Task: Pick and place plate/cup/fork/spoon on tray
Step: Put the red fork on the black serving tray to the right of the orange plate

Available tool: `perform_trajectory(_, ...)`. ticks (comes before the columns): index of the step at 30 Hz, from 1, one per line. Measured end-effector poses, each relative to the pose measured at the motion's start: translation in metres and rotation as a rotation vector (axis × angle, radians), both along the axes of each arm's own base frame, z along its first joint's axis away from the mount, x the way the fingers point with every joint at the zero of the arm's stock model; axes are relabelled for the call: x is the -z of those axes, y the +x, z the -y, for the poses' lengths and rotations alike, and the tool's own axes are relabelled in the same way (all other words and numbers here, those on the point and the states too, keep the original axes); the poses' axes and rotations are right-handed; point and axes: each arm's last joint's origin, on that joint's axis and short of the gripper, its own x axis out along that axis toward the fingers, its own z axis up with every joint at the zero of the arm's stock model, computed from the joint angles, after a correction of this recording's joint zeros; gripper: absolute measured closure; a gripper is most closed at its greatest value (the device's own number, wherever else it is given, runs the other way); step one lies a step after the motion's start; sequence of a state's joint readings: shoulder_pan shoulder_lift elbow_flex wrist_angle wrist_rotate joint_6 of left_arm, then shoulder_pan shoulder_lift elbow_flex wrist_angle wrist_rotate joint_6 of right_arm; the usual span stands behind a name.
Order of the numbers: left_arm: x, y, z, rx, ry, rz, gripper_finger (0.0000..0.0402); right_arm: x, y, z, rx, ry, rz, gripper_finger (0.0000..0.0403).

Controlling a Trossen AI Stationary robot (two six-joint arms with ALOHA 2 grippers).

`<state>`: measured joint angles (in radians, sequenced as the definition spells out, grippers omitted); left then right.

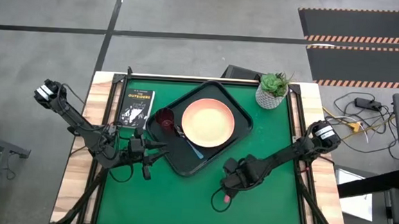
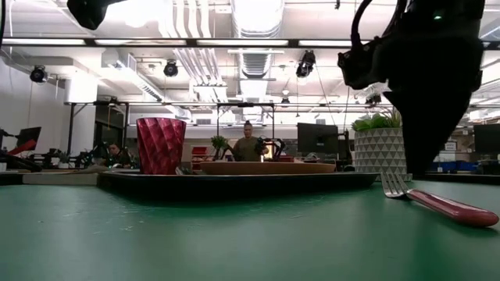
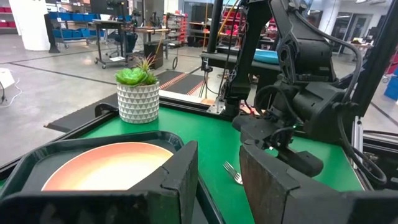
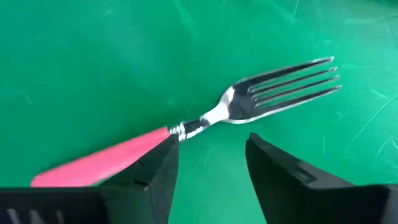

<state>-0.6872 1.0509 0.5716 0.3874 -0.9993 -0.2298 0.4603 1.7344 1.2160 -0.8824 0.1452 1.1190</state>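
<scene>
From above I see the tray [image 1: 171,155] lying at a slant in the middle of the green worktop [image 1: 270,200], and it already carries three things. The plate [image 1: 208,121] sits in its far half, the cup [image 1: 164,117] stands upright in the tray's left corner, just beside the plate, and the spoon [image 1: 189,144] lies on the tray floor along the plate's near edge, blue handle pointing toward me.

The fork [image 4: 186,129] is the one piece not on the tray. It lies flat on the worktop near the tray's right near side, tines toward the tray and pink handle away from it. My right hand [image 1: 231,183] is low over it; in the right wrist view its two fingers [image 4: 152,174] stand apart, the left one at the point where the metal neck meets the handle and the right one below the fork's head, and I cannot tell whether they touch the fork.

My left hand [image 1: 146,155] waits at the tray's left near edge with its fingers [image 3: 180,180] apart, holding nothing.

A plant [image 1: 273,89] in a white pot stands at the far right corner, and a book [image 1: 136,107] lies just left of the tray.
</scene>
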Motion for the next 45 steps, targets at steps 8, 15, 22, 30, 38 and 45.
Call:
perform_trajectory(8,0.0,0.0,0.0,0.0,0.0,-0.001,0.0302,0.003,-0.002,-0.001,0.056,-0.051,0.035,0.0209)
perform_trajectory(15,0.0,0.0,0.0,0.0,0.001,-0.001,0.0302,0.013,-0.006,0.0,0.077,-0.043,0.043,0.0209)
perform_trajectory(22,0.001,0.0,0.0,0.0,0.002,-0.003,0.0302,0.023,-0.009,0.001,0.092,-0.027,0.071,0.0209)
perform_trajectory(30,0.001,0.0,0.0,0.0,0.003,-0.003,0.0302,0.027,-0.022,0.005,0.022,-0.007,-0.08,0.0209)
perform_trajectory(38,0.001,0.0,0.0,0.0,0.003,-0.003,0.0302,0.003,-0.033,0.012,0.06,-0.046,-0.1,0.0209)
perform_trajectory(45,0.001,0.0,0.0,0.0,0.001,-0.002,0.0302,-0.011,-0.019,0.006,0.22,0.003,0.182,0.0209)
